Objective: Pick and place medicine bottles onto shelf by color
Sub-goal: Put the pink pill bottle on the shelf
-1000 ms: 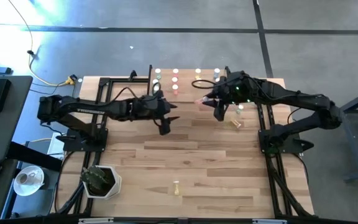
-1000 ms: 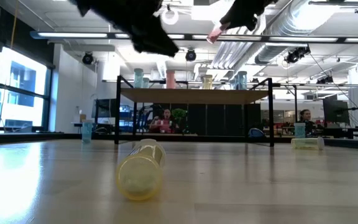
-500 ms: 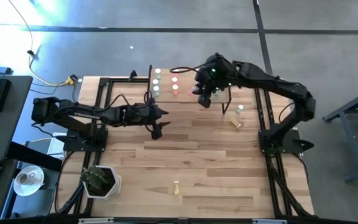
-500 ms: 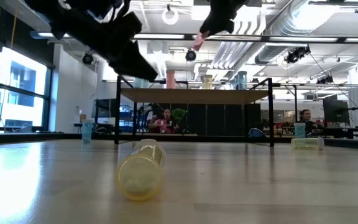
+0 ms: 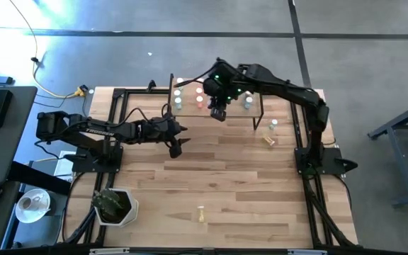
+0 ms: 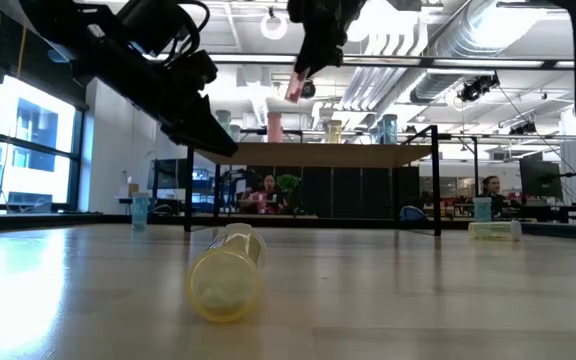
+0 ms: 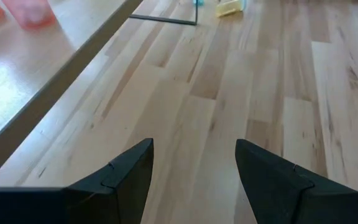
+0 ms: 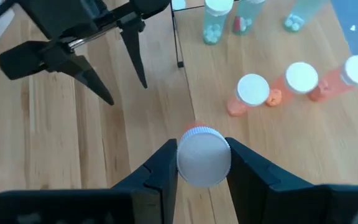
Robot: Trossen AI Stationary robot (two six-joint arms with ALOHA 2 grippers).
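1. My right gripper is clenched on 1 pink bottle, upright, cap toward my wrist.
2. It hangs above the shelf; the pink row lies just beside it.
3. My left gripper waits released, near the shelf's left end.

Overhead looks straight down; low looks level along tabletop; wrists look past our claws. All share the shelf.

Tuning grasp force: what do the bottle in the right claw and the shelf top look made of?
Held bottle: probably translucent pink plastic body, matte white plastic cap.
Shelf top: light wood with visible grain, slight sheen; legs look like thin black metal.
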